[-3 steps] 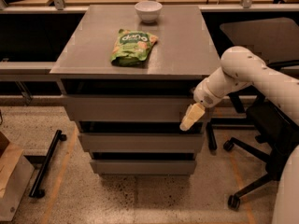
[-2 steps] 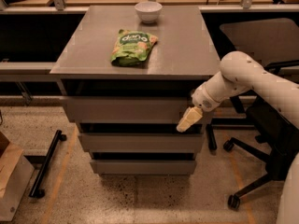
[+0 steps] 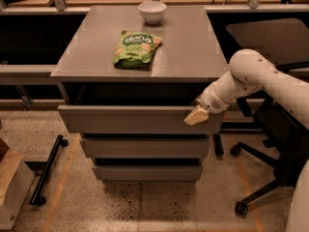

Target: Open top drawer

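Note:
The top drawer (image 3: 130, 119) is the widest of three plain grey drawer fronts under the grey cabinet top (image 3: 188, 52). Its front stands a little out from the cabinet, with a dark gap above it. My gripper (image 3: 196, 115) comes in from the right on a white arm. Its cream tip lies against the upper right part of the top drawer's front. Two narrower drawer fronts (image 3: 145, 148) sit below it.
A green snack bag (image 3: 136, 48) and a white bowl (image 3: 152, 11) rest on the cabinet top. A black office chair (image 3: 270, 144) stands right of the cabinet. A black wheeled bar (image 3: 46, 170) and a brown box (image 3: 12, 187) lie on the floor at left.
The gripper has hardly moved along the top drawer's front. The drawer front stands further out than before.

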Robot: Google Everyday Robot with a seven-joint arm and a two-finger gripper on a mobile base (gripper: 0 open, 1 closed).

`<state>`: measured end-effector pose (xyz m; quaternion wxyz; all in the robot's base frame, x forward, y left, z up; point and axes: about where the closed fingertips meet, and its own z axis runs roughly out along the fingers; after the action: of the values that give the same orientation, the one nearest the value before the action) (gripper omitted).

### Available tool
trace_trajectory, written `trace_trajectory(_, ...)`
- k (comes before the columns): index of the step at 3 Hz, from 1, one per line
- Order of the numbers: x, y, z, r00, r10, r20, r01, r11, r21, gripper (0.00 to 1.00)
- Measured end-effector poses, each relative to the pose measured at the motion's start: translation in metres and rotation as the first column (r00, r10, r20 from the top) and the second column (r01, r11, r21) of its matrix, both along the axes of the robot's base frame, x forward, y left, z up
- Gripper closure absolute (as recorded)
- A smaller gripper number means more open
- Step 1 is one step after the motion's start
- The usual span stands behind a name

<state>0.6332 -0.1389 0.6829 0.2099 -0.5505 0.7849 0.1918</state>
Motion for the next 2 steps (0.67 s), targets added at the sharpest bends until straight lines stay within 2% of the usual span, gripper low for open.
trace_trajectory(1, 0.0000, 0.0000, 0.0017, 1.0000, 0.000, 0.000, 0.000, 1.000, 0.000, 0.63)
trace_trajectory(2, -0.0003, 0.0022, -0.0005, 1.0000, 0.004, -0.004, -0.004, 1.000, 0.001, 0.40)
